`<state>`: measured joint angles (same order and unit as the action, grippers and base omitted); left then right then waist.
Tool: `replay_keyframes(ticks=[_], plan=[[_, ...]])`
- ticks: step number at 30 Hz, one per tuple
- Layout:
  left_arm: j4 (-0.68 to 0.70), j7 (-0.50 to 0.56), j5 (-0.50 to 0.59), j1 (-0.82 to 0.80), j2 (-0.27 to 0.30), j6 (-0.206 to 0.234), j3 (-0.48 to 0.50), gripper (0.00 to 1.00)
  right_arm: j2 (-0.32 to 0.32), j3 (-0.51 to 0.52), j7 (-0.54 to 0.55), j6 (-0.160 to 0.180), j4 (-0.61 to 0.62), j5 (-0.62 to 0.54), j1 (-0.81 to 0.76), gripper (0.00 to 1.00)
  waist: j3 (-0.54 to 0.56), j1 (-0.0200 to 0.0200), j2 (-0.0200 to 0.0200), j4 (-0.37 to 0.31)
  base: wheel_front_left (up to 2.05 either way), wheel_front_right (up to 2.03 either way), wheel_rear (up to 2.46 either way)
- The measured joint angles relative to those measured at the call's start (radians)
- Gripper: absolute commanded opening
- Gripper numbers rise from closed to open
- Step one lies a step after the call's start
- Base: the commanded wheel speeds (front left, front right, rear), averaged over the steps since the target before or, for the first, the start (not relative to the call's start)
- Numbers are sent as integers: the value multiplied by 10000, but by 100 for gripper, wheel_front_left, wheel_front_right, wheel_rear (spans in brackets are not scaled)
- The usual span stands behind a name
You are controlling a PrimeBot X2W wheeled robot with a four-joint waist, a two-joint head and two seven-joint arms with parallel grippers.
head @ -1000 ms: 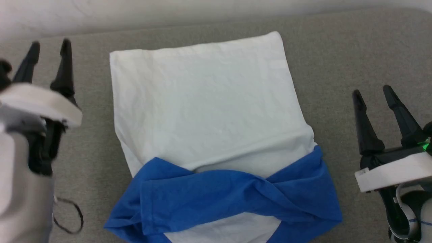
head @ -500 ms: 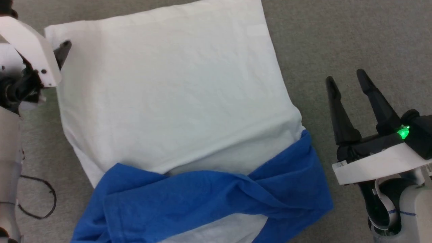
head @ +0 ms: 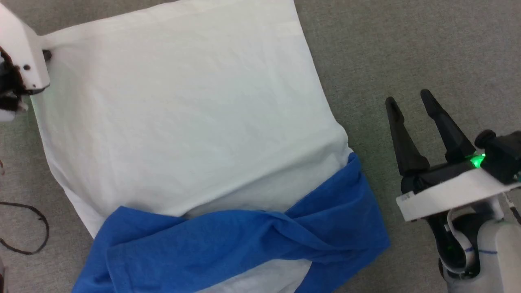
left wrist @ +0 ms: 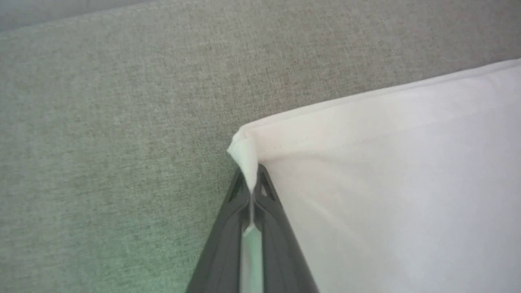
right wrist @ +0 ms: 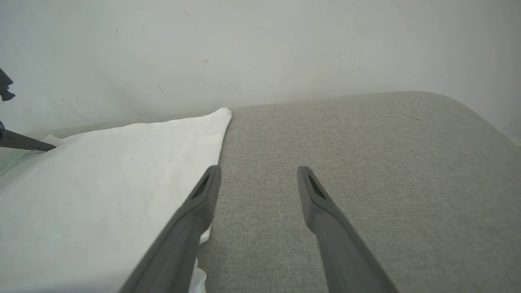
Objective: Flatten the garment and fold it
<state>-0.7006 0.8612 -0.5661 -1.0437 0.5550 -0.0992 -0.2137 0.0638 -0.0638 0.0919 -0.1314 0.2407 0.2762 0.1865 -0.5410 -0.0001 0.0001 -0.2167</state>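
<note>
The garment (head: 183,114) lies spread on a grey fabric surface, white body toward the far side and royal-blue sleeves (head: 244,244) bunched across the near end. My left gripper (left wrist: 249,185) is shut on the garment's far left corner (left wrist: 243,152), pinching a small white fold; in the head view that gripper (head: 45,55) sits at the upper left, mostly hidden by its white wrist. My right gripper (head: 409,103) hovers open to the right of the garment, touching nothing. In the right wrist view its fingers (right wrist: 203,191) stand beside the garment's right edge (right wrist: 122,191).
A grey upholstered surface (head: 407,49) carries everything, with bare room to the right. A pale wall (right wrist: 260,49) rises behind its far edge. A dark cable (head: 24,228) loops at the lower left.
The left gripper came in from the left and closed on the garment's far left corner. The head camera shifted, so the garment appears higher and to the left. The right gripper stayed open.
</note>
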Motion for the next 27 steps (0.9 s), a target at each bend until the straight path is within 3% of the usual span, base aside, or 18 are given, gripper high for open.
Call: replay_keyframes(ticks=[7,13,19,27], plan=[[376,-2082,-19,1084,-257,56,213,0,347,84,681,0,-869,761,1297,100,410,1,0,209,0,0,0],[926,-3764,48,1531,-790,138,230,0,640,75,1795,0,-2679,1381,3637,100,512,3,0,767,0,0,0],[1868,-4291,-113,1535,-1083,123,244,0,587,96,2940,0,-5580,1551,6311,100,368,3,0,1363,0,0,0],[3080,-4493,-240,1126,-1563,15,-104,0,727,33,3891,0,-9212,892,9263,100,-313,3,0,2051,0,0,0]])
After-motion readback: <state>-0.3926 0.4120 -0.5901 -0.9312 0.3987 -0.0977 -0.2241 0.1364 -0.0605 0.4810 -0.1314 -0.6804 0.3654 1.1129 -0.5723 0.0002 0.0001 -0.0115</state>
